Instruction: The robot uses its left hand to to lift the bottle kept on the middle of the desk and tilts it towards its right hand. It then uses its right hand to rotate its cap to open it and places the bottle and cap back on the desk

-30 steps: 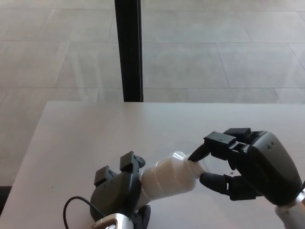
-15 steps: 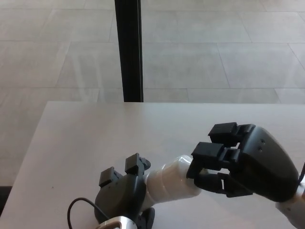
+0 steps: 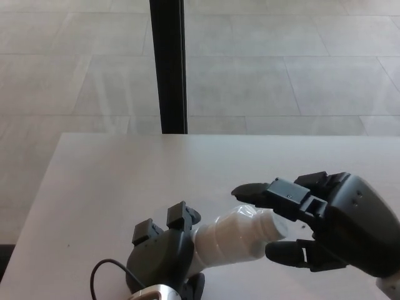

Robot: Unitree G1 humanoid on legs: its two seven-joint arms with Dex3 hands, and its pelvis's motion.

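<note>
Bottle (image 3: pixel 234 235): white, held above the desk (image 3: pixel 112 181) in the left hand (image 3: pixel 164 255), whose fingers are wrapped round its lower body. Long axis lies nearly level, neck end pointing toward the robot's right. Right hand (image 3: pixel 325 228) is at that end, fingers spread, upper ones just over the neck and thumb below; contact cannot be confirmed. The cap is not distinguishable, possibly hidden by the fingers. Right hand is letting go of the neck and backing off.
</note>
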